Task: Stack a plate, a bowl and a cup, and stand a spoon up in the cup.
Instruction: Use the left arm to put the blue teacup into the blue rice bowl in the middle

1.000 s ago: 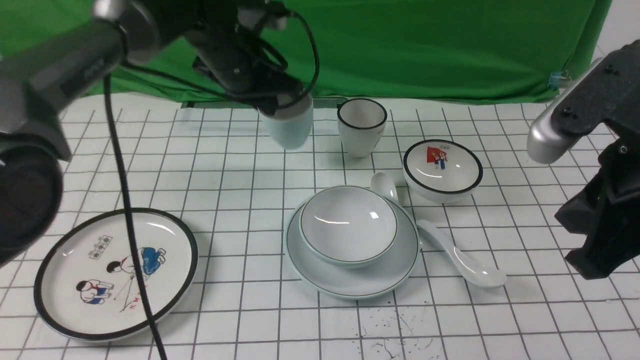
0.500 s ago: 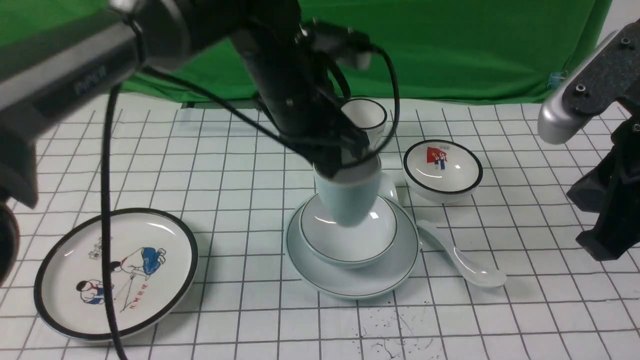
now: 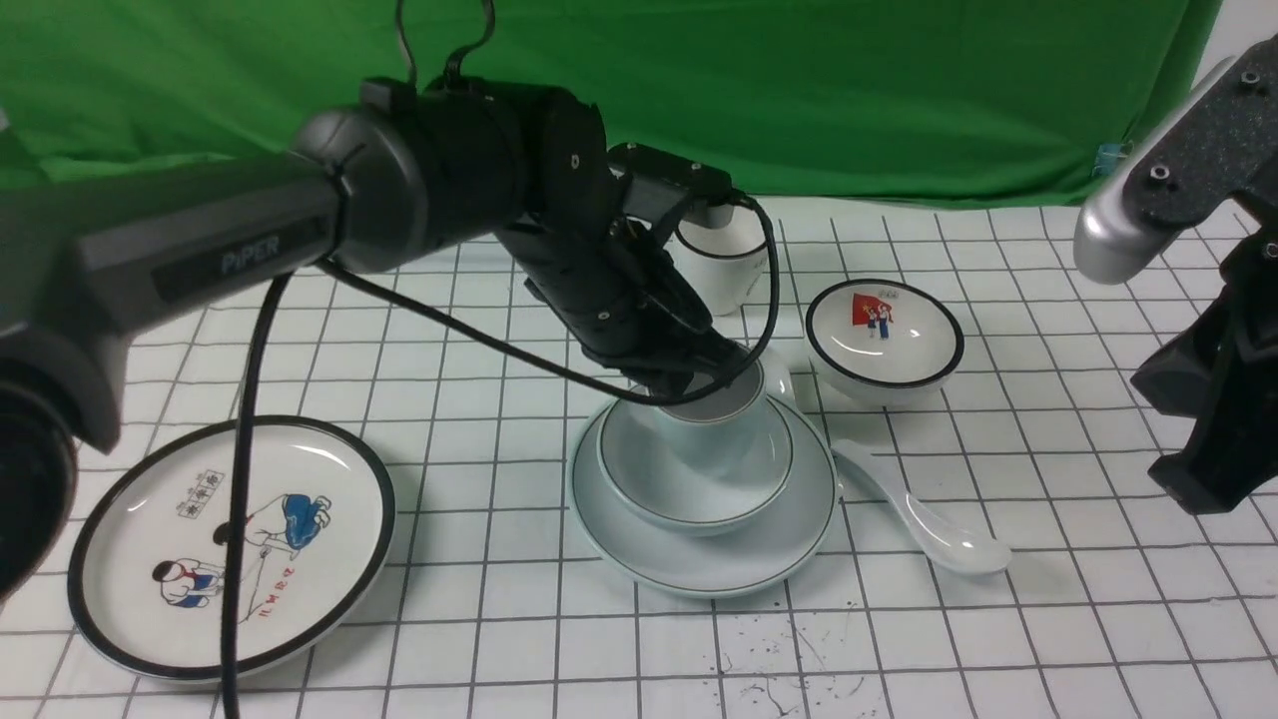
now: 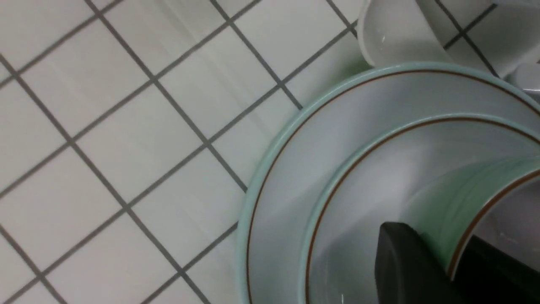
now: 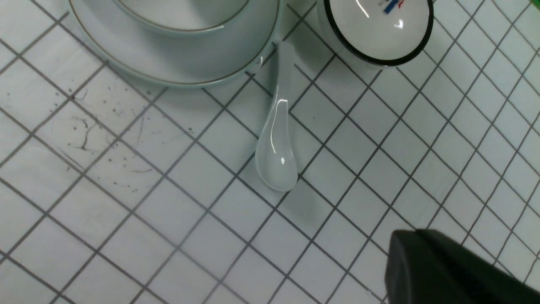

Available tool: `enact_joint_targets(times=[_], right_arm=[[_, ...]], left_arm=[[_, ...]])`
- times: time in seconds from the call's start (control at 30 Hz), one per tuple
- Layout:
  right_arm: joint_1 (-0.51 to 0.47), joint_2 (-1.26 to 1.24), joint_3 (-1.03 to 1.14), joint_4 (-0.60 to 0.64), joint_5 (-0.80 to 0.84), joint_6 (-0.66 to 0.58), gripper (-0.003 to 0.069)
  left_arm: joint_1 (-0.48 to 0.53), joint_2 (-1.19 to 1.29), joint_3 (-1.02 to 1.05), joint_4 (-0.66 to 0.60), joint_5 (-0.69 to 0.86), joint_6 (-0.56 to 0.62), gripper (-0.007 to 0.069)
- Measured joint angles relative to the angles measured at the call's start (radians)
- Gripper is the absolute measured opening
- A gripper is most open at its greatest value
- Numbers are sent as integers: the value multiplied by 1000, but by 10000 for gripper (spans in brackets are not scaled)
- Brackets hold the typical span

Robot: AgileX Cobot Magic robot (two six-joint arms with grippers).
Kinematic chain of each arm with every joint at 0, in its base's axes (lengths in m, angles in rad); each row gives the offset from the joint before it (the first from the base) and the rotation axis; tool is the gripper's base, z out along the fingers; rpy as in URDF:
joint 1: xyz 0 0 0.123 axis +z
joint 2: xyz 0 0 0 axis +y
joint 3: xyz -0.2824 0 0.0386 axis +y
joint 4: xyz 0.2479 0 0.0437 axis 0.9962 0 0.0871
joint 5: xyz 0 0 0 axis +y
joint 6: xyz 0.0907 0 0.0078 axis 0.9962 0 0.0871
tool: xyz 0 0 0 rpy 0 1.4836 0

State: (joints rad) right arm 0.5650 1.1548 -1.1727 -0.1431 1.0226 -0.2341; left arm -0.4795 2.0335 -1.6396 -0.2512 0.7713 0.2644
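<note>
Now the left gripper [image 3: 704, 384] is narrow and pinches the wall of the cup [image 3: 724, 437], 1 finger [image 4: 405, 261] outside the rim and the other inside. The cup sits low inside the bowl [image 3: 644, 479], a little tilted, and the bowl stands on the plate [image 3: 699, 569]; whether the cup's foot touches the bowl's bottom I cannot tell. I judge that 3 pieces are nearly stacked and only the spoon [image 3: 924, 519] is left to do. It lies flat on the table [image 3: 499, 340] at about 4 o'clock of the plate, just beside the rim; its long axis runs from about 10 o'clock, where the handle end lies between the plate and the black-rimmed bowl [image 3: 884, 335], to 4 o'clock, where the scoop points. The right gripper [image 3: 1203, 479] hangs raised at 3 o'clock of the stack, jaws pressed together with nothing in them; the spoon is toward its 9 o'clock and lower, but this arm is no nearer to it than the left one. It should open before it goes for the handle. On the left arm [image 3: 200, 260] the word "PiPER" can be read; the characters on the cartoon plate [image 3: 230, 544] and on the black-rimmed bowl are too small to read.
</note>
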Motion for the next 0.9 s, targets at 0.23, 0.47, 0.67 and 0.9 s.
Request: enact_joint_targets(times=[0.23,0.47,0.67,0.9], right_arm=[[0,0,0,-1,0,0,34],[0,0,0,-1,0,0,34],[0,0,0,-1,-4,0,41],[0,3,-2,-1,-9,1,103]], left_arm=[[0,25,0,-4,8,-2,8],[0,28,0,-4,5,-2,34],[1,19,-2,10,21,-8,247],[3,-86,-119,104,105,-72,514]])
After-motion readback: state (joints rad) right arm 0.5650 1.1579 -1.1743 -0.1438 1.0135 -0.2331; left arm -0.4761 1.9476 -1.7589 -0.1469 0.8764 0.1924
